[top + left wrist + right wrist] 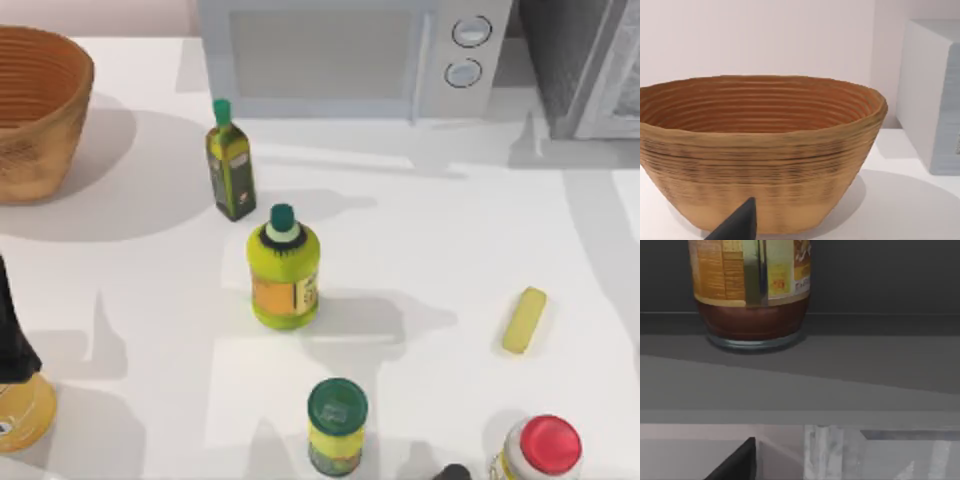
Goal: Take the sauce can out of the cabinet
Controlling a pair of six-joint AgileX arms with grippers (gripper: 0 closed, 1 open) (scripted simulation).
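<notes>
The sauce can (751, 290) stands upright on a dark grey shelf (865, 360) inside the cabinet. It has a tan-orange label and a dark red lower body, and its top is cut off in the right wrist view. A dark tip of my right gripper (737, 462) shows in front of the shelf and lower than it, apart from the can. The cabinet (580, 70) sits at the table's far right corner, dark grey with a paler panel. A dark tip of my left gripper (737, 225) faces the woven basket (760, 150).
A white microwave (340, 55) stands at the back, the basket (35, 110) at the far left. Mid-table are a green-capped oil bottle (230, 170), a yellow bottle (284, 270), a green-lidded jar (337, 425), a red-capped white bottle (545, 448) and a small yellow block (525, 320).
</notes>
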